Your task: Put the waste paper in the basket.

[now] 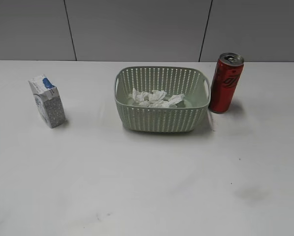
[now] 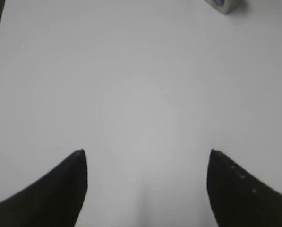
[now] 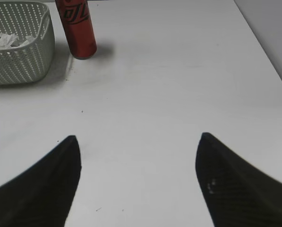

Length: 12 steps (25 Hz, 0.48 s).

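The pale green perforated basket (image 1: 161, 115) stands at the middle of the white table, and it also shows at the top left of the right wrist view (image 3: 18, 66). Several crumpled white wads of waste paper (image 1: 155, 98) lie inside it, partly seen in the right wrist view (image 3: 6, 41). No arm shows in the exterior view. My left gripper (image 2: 147, 152) is open and empty over bare table. My right gripper (image 3: 137, 137) is open and empty, well in front and to the right of the basket.
A tall red drink can (image 1: 226, 83) stands just right of the basket, also in the right wrist view (image 3: 77, 28). A white-and-blue carton box (image 1: 47, 101) stands at the left; its corner shows in the left wrist view (image 2: 224, 4). The table's right edge (image 3: 268, 56) is near.
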Available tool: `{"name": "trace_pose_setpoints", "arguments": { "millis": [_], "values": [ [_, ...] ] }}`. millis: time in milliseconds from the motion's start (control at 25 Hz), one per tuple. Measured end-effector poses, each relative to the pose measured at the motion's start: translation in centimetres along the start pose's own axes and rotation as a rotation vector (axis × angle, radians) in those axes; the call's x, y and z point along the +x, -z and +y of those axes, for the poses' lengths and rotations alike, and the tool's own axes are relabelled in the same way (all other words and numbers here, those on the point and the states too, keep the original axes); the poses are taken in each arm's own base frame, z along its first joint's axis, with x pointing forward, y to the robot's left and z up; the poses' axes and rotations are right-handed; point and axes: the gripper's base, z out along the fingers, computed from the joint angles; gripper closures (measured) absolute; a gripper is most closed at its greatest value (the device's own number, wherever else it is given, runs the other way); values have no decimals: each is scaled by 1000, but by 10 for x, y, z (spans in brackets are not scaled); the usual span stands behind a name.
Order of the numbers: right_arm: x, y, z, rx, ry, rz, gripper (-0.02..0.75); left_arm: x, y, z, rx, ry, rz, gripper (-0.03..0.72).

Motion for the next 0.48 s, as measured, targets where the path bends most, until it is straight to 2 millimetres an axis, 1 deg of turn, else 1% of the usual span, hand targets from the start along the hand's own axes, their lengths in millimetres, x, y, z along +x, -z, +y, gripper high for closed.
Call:
{"name": "trace_pose_setpoints", "arguments": {
  "millis": [480],
  "values": [
    [0,0,0,0,0,0,167,25,33,-3,-16,-13,-260,107]
  ]
}}
